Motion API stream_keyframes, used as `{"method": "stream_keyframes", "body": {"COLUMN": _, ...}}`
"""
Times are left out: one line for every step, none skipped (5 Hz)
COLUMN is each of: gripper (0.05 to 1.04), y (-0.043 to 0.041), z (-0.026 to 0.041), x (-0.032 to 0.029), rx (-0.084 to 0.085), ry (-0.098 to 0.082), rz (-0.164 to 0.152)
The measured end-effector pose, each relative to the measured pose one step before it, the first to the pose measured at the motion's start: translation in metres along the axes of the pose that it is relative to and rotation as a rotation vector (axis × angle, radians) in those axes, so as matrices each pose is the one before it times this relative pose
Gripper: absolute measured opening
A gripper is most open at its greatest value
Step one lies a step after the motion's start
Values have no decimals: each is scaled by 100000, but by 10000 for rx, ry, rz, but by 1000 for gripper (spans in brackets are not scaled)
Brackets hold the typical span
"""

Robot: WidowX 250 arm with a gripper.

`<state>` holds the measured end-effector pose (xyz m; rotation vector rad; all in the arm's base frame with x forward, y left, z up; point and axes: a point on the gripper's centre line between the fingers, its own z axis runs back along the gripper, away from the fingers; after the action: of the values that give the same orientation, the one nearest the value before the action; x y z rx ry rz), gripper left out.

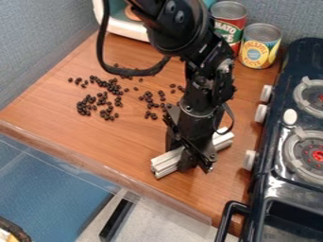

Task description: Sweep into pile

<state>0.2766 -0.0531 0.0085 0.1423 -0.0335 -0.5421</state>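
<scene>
One wood-grain table (120,149) fills the middle of the frame, with a toy stove (272,160) along the right edge. The black robot arm (203,90) hangs from the top edge to right of centre, its claw (197,163) clamped around a pale grooved bar (166,163) slanting across the lower centre. Smallest are the dark beans (104,98), loosely scattered from left of centre to the arm. To sweep well, raise the bar over the rightmost strays, set its long side flat on the wood, then push slowly toward the thicker left cluster. Keep even, light pressure so none slip beneath, and steer away from the table's lower edge, where beans could drop.
</scene>
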Motion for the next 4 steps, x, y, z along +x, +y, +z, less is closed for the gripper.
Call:
{"method": "stream_keyframes", "body": {"gripper": 390, "y": -352, "z": -40, "x": 17, "rx": -190, "ry": -106, "rz": -159}}
{"method": "stream_keyframes", "body": {"gripper": 390, "y": -355, "z": 88, "x": 72, "rx": -227, "ry": -56, "rz": -58}}
{"method": "stream_keyframes", "body": {"gripper": 390, "y": 1292, "z": 1200, "x": -506, "rx": -218, "ry": -83, "rz": 690}}
{"method": "stream_keyframes", "body": {"gripper": 390, "y": 3458, "z": 981, "x": -493, "rx": -214, "ry": -114, "rz": 1192}}
